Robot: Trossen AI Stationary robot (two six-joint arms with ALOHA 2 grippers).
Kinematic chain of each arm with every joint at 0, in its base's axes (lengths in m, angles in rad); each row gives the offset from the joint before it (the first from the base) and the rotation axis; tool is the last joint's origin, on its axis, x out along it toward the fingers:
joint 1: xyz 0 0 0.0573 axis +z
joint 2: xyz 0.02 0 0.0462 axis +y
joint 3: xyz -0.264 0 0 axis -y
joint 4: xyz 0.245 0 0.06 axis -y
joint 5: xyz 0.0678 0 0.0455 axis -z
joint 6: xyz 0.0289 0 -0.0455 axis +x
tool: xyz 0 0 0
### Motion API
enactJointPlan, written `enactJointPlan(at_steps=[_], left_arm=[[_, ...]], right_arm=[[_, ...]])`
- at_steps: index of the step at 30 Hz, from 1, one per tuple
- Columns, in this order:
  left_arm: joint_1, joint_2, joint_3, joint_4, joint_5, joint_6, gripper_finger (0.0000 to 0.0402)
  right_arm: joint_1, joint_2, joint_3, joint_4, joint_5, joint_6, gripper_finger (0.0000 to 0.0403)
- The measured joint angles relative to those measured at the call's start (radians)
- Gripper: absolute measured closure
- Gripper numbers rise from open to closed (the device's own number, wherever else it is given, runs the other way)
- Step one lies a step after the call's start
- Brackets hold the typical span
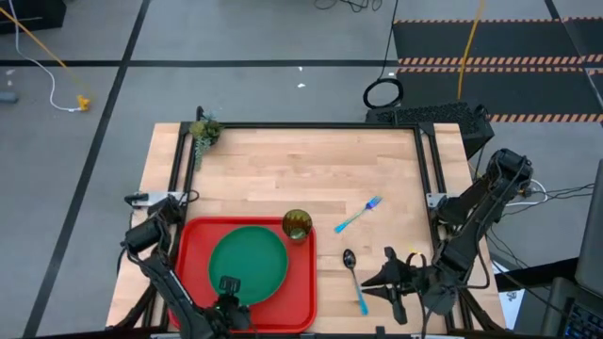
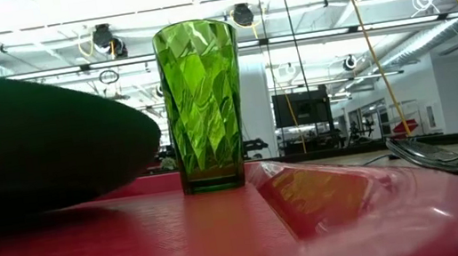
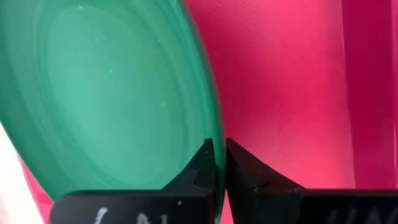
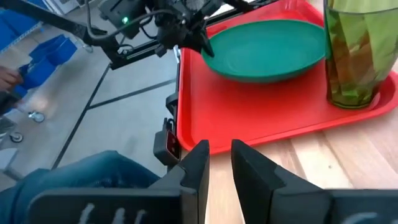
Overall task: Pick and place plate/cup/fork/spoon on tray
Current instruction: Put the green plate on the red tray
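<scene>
— At the table's near edge, what are the arms doing?

— The left gripper point(image 1: 229, 287) sits low over the near rim of the plate point(image 1: 248, 262), its fingers point(image 3: 202, 168) pinched together on that rim. In the left wrist view the green edge runs right between the two dark tips. In the right wrist view the plate's gripped side looks raised off the tray point(image 1: 303, 287), the far side lower.

— And the other arm?

— The right gripper point(image 1: 393, 282) hangs over bare wood at the near right, just beside the spoon point(image 1: 354, 280). Its fingers point(image 4: 198, 163) stand a narrow gap apart with nothing between them.

— Where does the spoon lie?

— On the table point(image 1: 283, 169), to the right of the tray and off it, dark bowl pointing away, light-blue handle toward the near edge.

— So the plate is on the tray?

— Over it, yes, filling much of the tray's middle. The red tray lies at the near left of the table.

— The cup?

— The cup point(image 1: 297, 224) stands upright in the tray's far right corner, close beside the plate's rim; I cannot tell whether they touch. The low view shows it straight on red plastic, the dark plate looming to one side.

— Farther out?

— The fork point(image 1: 359, 216) lies on the wood beyond the spoon, slanted, well apart from the tray. At the far left corner a small plant sprig point(image 1: 204, 132) rests by the frame.

— Anyone around?

— A person's leg point(image 4: 74, 174) in blue fabric shows near the table in the right wrist view.
</scene>
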Motion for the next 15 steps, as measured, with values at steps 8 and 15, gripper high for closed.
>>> enactJointPlan(at_steps=[8,15], left_arm=[[0.025,-0.001,-0.003,0.056,-0.034,0.064,0.0382],[0.045,-0.002,-0.003,0.079,-0.03,0.087,0.0379]], right_arm=[[0.014,0.005,0.0,0.022,0.014,0.013,0.0342],[0.014,0.015,0.0,0.054,0.0,-0.014,0.0342]])
